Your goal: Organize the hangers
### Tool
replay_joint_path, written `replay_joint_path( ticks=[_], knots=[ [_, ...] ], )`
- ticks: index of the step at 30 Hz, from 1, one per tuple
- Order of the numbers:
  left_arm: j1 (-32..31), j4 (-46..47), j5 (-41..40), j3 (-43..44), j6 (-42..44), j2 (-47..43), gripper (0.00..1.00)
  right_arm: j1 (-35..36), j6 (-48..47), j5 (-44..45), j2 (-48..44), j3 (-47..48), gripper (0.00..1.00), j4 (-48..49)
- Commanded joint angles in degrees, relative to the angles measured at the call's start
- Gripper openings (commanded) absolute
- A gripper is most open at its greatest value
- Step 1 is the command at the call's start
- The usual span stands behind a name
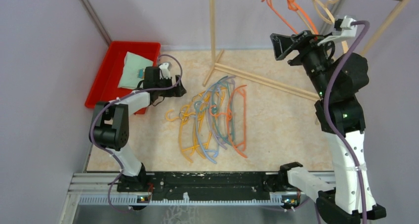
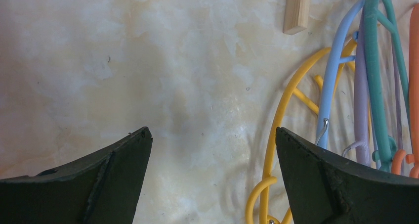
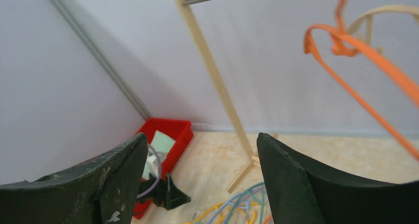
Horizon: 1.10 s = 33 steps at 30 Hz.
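This is a robotics lab test cell. Plain lavender partition walls point(image 1: 39, 61) box in a small marble-patterned tabletop point(image 1: 281, 135). The left arm point(image 1: 116, 130) and right arm point(image 1: 343, 110), trailing cables, are bolted to an aluminium rail point(image 1: 94, 184) at its edge. A wooden rack point(image 1: 213, 21) and a red plastic bin point(image 1: 101, 78) sit on it.

- You are seeing the pile of hangers point(image 1: 215, 117) lying mid-table point(image 1: 281, 135).
- A bin point(image 1: 100, 78) is sitting at the far-left corner, holding a cloth point(image 1: 132, 69).
- A rack point(image 1: 213, 31) is standing along the far edge, carrying a hanging pair point(image 1: 289, 7) at its right.
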Motion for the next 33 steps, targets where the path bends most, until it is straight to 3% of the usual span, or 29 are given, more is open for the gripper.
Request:
replay_joint_path(
  ticks=[1,5,8,11,22,33],
  knots=[
    [-0.05,2.78,1.59,2.27,-1.29,1.45,1.0,5.79,-5.63,-11.92,8.87,6.67,0.79,-4.57],
    [-0.05,2.76,1.06,2.12,-1.25,1.66,1.0,17.1,-15.32,-9.16,21.42,11.57,0.74,-18.4],
    [-0.05,2.58,0.73,2.18,-1.01,1.46,1.0,22.0,-18.39,-5.5,27.67,7.21,0.65,-22.5],
    [-0.05,1.97,0.44,2.26,-0.76,1.01,1.0,24.49,-18.51,-4.11,30.24,-0.7,0.58,-21.56],
    [-0.04,-0.31,0.75,-0.58,-0.2,-0.37,1.0,31.9,-12.76,-4.25,30.92,-21.12,0.54,-18.15],
    [-0.05,-2.18,1.15,-3.35,0.97,-2.71,0.99,31.94,-8.6,5.75,32.53,-28.3,0.53,-10.07]
  ],
)
